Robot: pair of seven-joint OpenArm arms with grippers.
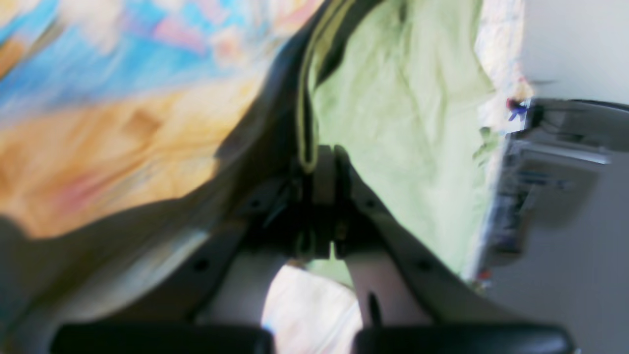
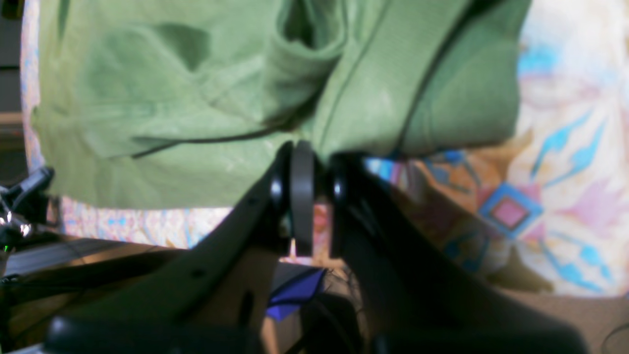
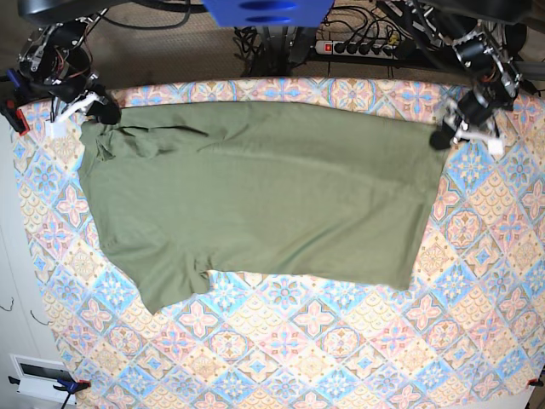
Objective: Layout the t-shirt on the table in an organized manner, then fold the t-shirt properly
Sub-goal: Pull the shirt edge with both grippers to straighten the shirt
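The olive-green t-shirt [image 3: 255,196] lies spread wide across the far half of the patterned table [image 3: 341,341], with a sleeve pointing toward the near left. In the base view my right gripper [image 3: 100,115] sits at the shirt's far-left corner. The right wrist view shows this gripper [image 2: 314,157] shut on the t-shirt's [image 2: 147,98] edge. My left gripper [image 3: 444,135] is at the far-right corner. From the left wrist camera, that gripper [image 1: 324,157] is shut on the hem of the t-shirt [image 1: 403,123], lifting it slightly.
A power strip [image 3: 358,44] with cables lies behind the table's far edge, beside a blue mount [image 3: 268,10]. The table's left edge runs close to my right arm. A small clamp [image 3: 68,385] grips the cloth at the near-left corner.
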